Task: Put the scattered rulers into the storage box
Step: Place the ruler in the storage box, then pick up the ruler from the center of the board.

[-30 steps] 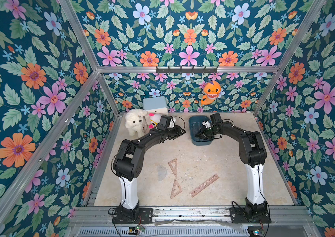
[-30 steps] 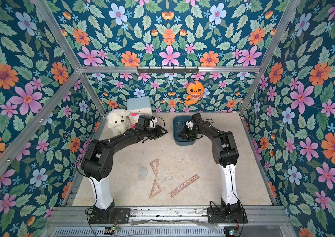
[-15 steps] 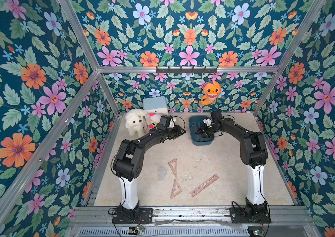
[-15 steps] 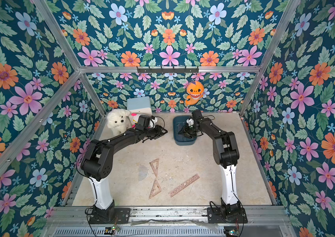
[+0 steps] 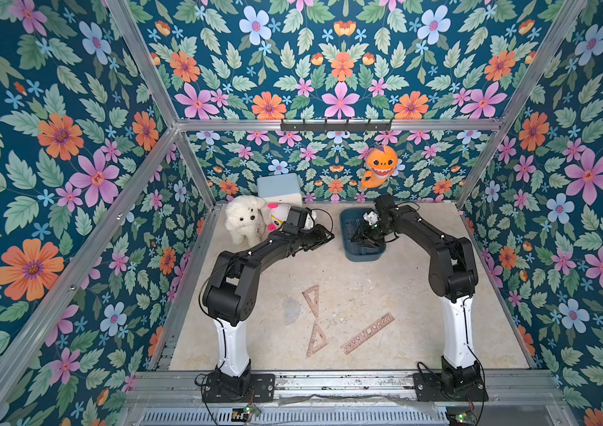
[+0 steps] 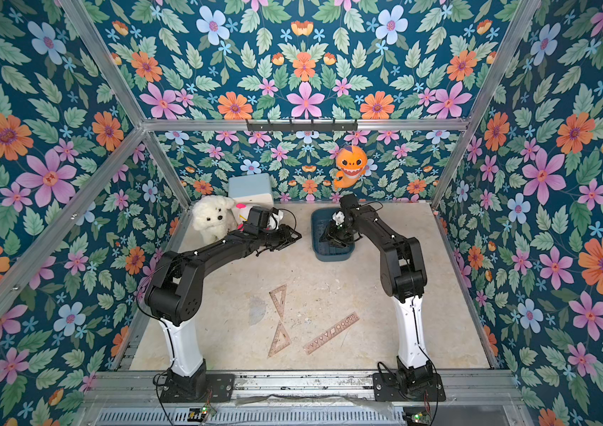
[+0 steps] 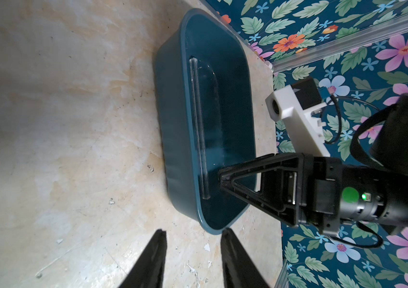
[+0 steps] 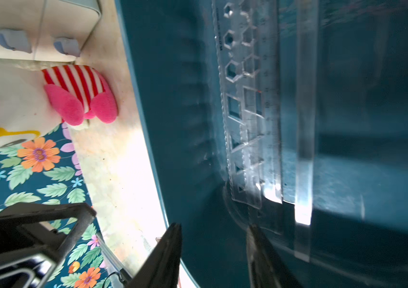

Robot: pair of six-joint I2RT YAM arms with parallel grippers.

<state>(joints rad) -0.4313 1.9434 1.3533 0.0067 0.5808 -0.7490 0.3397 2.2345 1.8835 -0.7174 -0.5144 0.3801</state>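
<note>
Right tool (image 8: 213, 228) has let go and stands wide inside the storage box (image 5: 361, 254), where rulers (image 8: 253, 112) lie. Lift it straight up, slowly. Left tool (image 7: 193, 232) waits, jaws apart, holding nothing.

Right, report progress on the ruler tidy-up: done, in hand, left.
Done: a stencil ruler and a clear straight ruler lie in the storage box. In hand: nothing; the right gripper hangs open over the box, and the left gripper is open beside it. Left: a set square, a second set square, the protractor and a second stencil ruler on the table.
</note>
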